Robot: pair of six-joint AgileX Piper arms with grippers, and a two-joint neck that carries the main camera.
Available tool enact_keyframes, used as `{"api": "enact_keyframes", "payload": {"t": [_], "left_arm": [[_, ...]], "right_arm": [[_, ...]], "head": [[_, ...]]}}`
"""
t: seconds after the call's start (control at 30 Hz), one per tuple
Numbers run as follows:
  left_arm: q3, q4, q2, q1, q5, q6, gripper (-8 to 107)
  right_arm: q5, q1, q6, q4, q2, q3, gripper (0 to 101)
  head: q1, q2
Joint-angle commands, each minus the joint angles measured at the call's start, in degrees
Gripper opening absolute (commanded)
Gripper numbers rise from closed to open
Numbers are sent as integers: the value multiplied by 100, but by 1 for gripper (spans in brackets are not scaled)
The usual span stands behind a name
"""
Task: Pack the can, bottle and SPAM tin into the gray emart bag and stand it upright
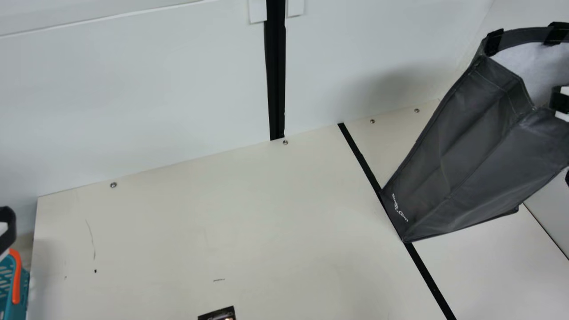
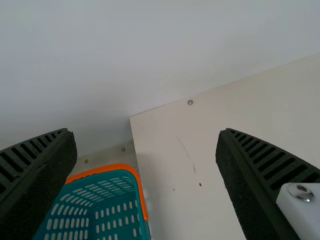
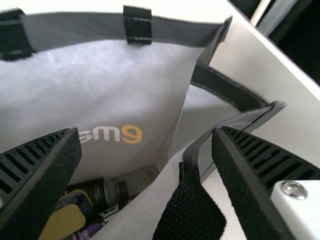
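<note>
At the main view's left edge is part of my left gripper; in the left wrist view my left gripper is open and holds nothing. Part of my right gripper shows at the main view's right edge, by the mouth of the gray bag. That bag looks upright, its mouth open. In the right wrist view my right gripper is open, with the bag's near rim and a black strap between its spread fingers. Inside the gray bag lie a yellow-and-blue tin and a dark cylindrical container, partly hidden.
A teal basket with an orange rim stands beside the table's left edge, also in the left wrist view as a basket. A small dark item lies at the main view's bottom. White walls rise behind the table.
</note>
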Motion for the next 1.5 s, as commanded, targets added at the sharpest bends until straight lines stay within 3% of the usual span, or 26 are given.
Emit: {"api": "enact_keyframes", "payload": {"t": [0.0,0.4,0.7,1.1,1.47], "left_arm": [[0,0,0,0,0,0,90],[0,0,0,0,0,0,90],[0,0,0,0,0,0,90],[0,0,0,0,0,0,90],[0,0,0,0,0,0,90]], "right_arm": [[4,10,-13,38,1,-113,95],[147,169,-67,284,-13,-693,95],[194,593,-62,362,-129,-833,95],[-28,1955,178,-110,-511,-415,95],[-212,3544,911,-623,-794,151,95]], "head": [[-130,-5],[-130,-5],[-130,-5],[-130,-5],[-130,-5]]}}
